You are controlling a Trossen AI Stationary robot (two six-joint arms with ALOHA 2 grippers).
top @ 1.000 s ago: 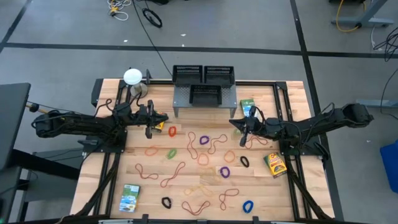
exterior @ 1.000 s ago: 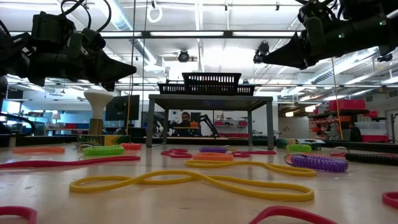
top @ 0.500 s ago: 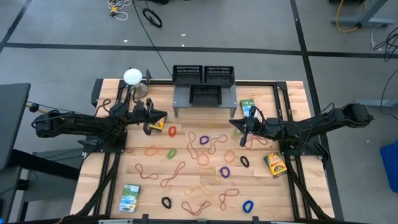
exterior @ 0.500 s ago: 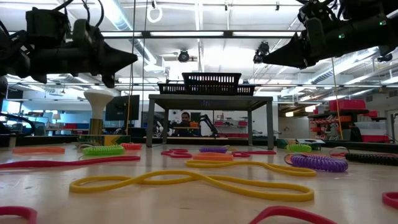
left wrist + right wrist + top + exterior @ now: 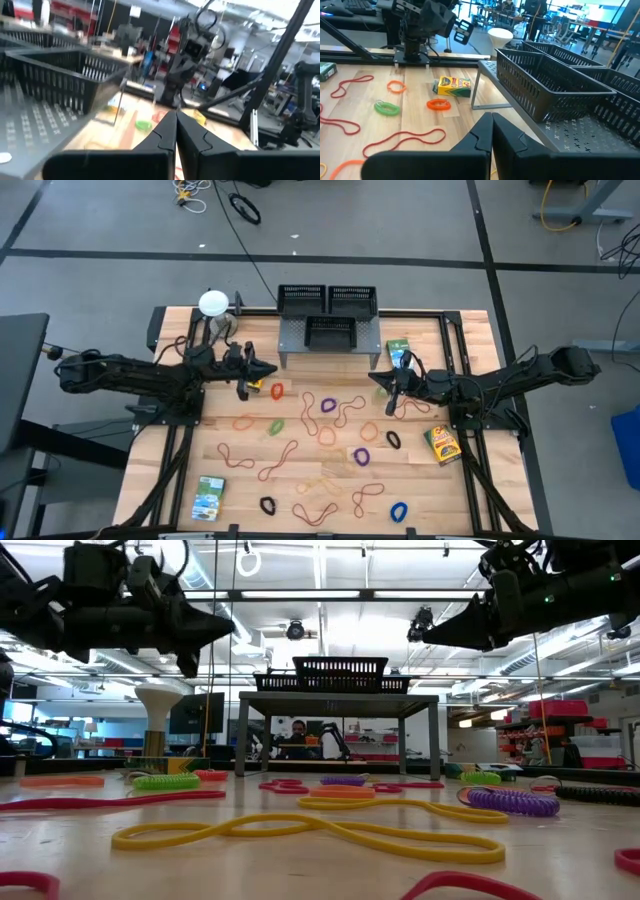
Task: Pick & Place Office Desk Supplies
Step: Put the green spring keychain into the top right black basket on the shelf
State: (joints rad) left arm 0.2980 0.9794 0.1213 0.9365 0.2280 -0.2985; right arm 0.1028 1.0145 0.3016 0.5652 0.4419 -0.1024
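Rubber bands [image 5: 335,408]: thin loops in orange, red, purple, green, black and blue, strewn loose over the middle and near half of the wooden table [image 5: 470,330].
Card boxes: one yellow-green box [image 5: 442,444] at the right edge; one green-white box [image 5: 209,498] at the near left; another [image 5: 398,348] at the far right by the shelf; a yellow box [image 5: 451,85] just beside the left gripper.
Mesh trays [image 5: 329,300]: three, black, two at the back and one at the front of the grey shelf [image 5: 300,340]; no supplies visible inside.
Progress: judged barely begun (nothing appears sorted; every loop and box still lies on the tabletop).
Left gripper [image 5: 262,369]: fingers pressed together, holding nothing, raised near the shelf's left corner; the orange loop [image 5: 276,390] lies just beside it, not touched.
Right gripper [image 5: 381,378]: likewise closed and empty, raised right of the shelf; nearest loops lie below and to its left, apart from it.
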